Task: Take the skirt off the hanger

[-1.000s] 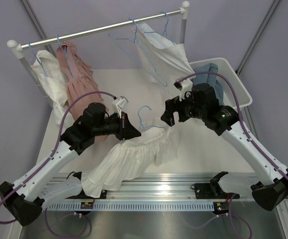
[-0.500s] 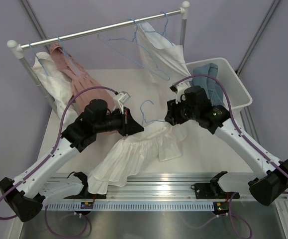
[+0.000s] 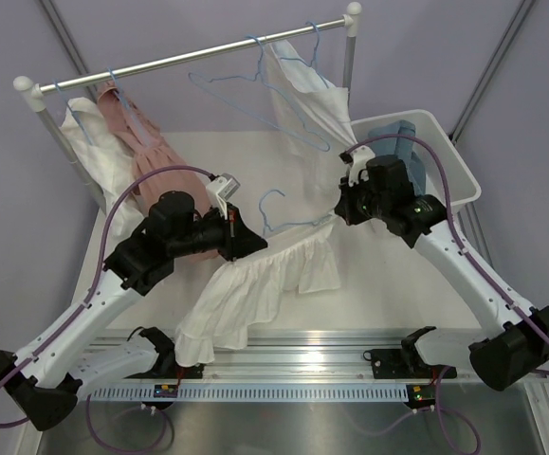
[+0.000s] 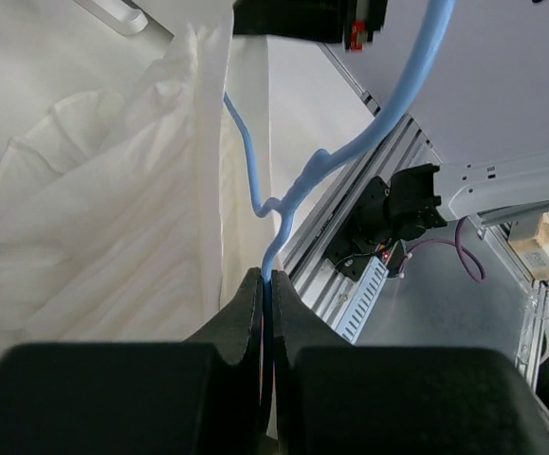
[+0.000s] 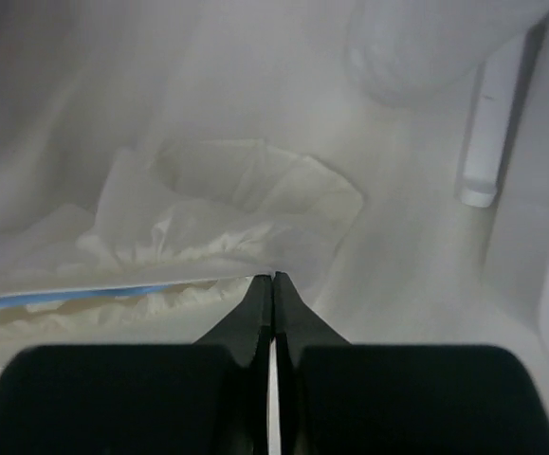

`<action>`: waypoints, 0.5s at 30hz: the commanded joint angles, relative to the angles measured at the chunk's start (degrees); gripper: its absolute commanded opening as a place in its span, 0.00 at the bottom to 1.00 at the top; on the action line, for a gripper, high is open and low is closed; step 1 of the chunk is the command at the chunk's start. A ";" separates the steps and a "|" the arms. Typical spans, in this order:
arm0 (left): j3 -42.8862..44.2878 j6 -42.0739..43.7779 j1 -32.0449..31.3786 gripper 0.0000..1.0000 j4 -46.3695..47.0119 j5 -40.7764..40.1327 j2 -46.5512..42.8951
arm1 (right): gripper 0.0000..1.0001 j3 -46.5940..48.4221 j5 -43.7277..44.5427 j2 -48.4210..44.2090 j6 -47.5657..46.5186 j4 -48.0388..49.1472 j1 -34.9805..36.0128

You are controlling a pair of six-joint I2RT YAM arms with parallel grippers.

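Observation:
A white ruffled skirt (image 3: 255, 284) hangs on a light blue hanger (image 3: 272, 201) between my two arms, its hem trailing toward the table's near edge. My left gripper (image 3: 255, 245) is shut on the hanger's wire just below the hook; in the left wrist view the blue hanger (image 4: 388, 114) rises from the closed gripper (image 4: 267, 277), with the skirt (image 4: 113, 218) to its left. My right gripper (image 3: 340, 210) is shut on the skirt's waistband at the hanger's right end. The right wrist view shows this gripper (image 5: 272, 278) pinching white skirt fabric (image 5: 227, 209), the hanger's bar (image 5: 65, 296) to the left.
A clothes rack (image 3: 189, 57) spans the back, holding a pink dress (image 3: 151, 142), a white garment (image 3: 94, 156), another white garment (image 3: 307, 95) and bare blue hangers (image 3: 246, 90). A white bin (image 3: 454, 156) with blue denim (image 3: 402, 142) stands at right. A metal rail (image 3: 302, 360) runs along the near edge.
My right gripper has gone from open to shut on the skirt's waistband and shifted right and back, drawing the fabric with it. My left gripper has kept its hold on the hanger.

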 commanded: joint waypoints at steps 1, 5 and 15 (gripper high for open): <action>3.47 2.61 -0.08 0.00 0.87 2.47 -2.36 | 0.00 2.53 2.95 -0.31 -3.96 5.49 -8.53; 4.26 4.63 -0.17 0.00 -1.51 5.89 -2.10 | 0.00 1.40 1.54 1.00 -6.69 8.58 -13.20; 4.44 4.03 -0.17 0.00 -0.64 3.80 -3.50 | 0.00 -4.05 -23.86 1.62 -14.33 8.33 -15.41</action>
